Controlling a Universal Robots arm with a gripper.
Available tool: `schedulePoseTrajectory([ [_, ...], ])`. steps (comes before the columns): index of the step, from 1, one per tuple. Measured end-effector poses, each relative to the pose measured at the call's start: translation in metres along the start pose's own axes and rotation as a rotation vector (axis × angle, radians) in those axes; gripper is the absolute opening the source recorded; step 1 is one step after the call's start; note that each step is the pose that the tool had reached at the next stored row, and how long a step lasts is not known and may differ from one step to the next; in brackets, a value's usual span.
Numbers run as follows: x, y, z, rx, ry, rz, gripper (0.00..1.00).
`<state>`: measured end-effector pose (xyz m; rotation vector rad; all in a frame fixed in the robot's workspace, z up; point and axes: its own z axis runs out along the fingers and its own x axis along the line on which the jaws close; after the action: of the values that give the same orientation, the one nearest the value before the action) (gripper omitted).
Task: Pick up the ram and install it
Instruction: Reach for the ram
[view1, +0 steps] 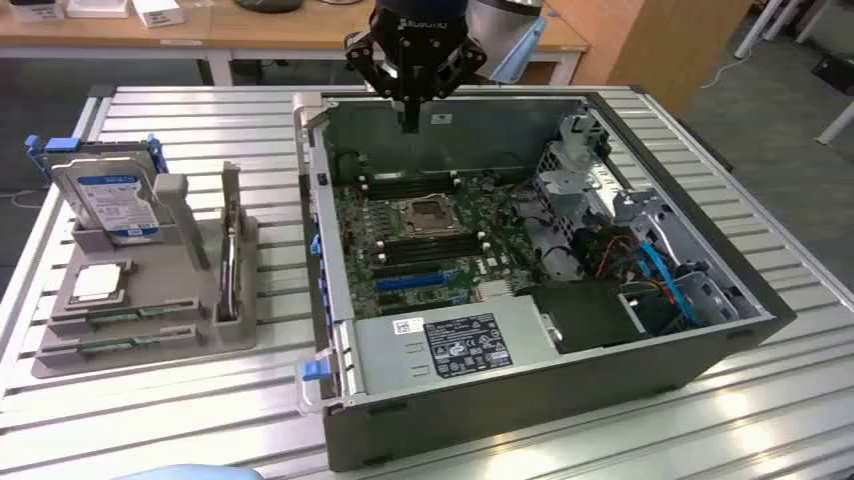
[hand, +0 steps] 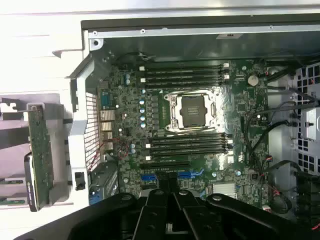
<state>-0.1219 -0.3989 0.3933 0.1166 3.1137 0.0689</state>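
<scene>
Ram (view1: 230, 250) stands on its long edge in the grey holder (view1: 147, 345) on the exterior view's left, well apart from your pincer (view1: 411, 122), which is clenched tight, fingers pressed together with nothing gripped between them. You have the pincer hanging above the far end of the open computer case (view1: 534, 420), pointing down at the inside of its back wall. Below it lies the green motherboard (view1: 461, 265), with the square CPU socket (view1: 427, 213) near its middle. Banks of dark memory slots (hand: 185, 145) run on both sides of that socket, one bank just beside each edge. Toward the near end of the case you see the grey power supply (view1: 454, 345) with its label, and on the exterior view's right the metal drive cage (view1: 587, 170) and a bundle of blue cables (view1: 663, 285). Outside the case, on the same grey holder as the ram, the blue-labelled hard drive (view1: 118, 200) stands upright at the far end and the silver CPU chip (view1: 96, 283) lies flat nearer the front. Everything rests on the slatted metal table (view1: 787, 390)
</scene>
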Motion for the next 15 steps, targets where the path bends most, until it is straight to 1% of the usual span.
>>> schedulePoseTrajectory([
  [12,0.0001,0.0000,0.0000,0.0000,0.0000,0.000,0.10],
  [15,0.0068,-0.0005,-0.0002,0.0001,0.0000,0.000,0.10],
])
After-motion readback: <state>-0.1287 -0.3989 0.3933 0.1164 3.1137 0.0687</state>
